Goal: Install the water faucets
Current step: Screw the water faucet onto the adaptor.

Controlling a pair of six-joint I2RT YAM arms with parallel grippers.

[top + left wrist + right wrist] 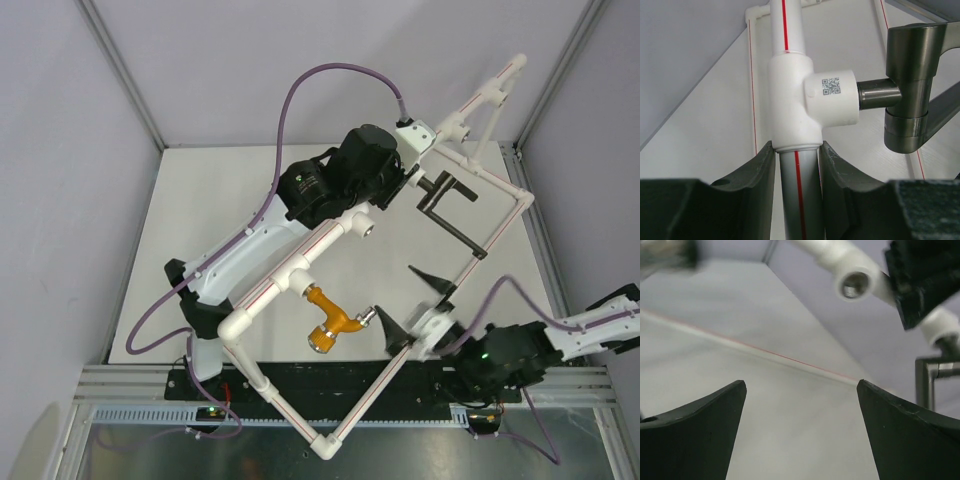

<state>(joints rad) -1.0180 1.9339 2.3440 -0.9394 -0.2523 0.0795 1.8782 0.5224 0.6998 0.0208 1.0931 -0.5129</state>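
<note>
The black metal tap [447,197] sits in the side socket of a white tee on the pipe frame [300,268]; its long arm [462,236] runs toward the front right. In the left wrist view its stub [879,95] enters the tee [805,100]. My left gripper [405,185] [796,150] is shut on the pipe just below that tee. The orange-brass tap [333,320] lies inside the frame, one end at a lower tee; I cannot tell if it is screwed in. My right gripper [412,308] [801,385] is open and empty just right of it.
An empty threaded socket [366,229] [854,284] faces into the frame. The frame's thin red-lined rods [370,400] cross just in front of the right arm. The enclosure walls and posts stand close at the left, back and right.
</note>
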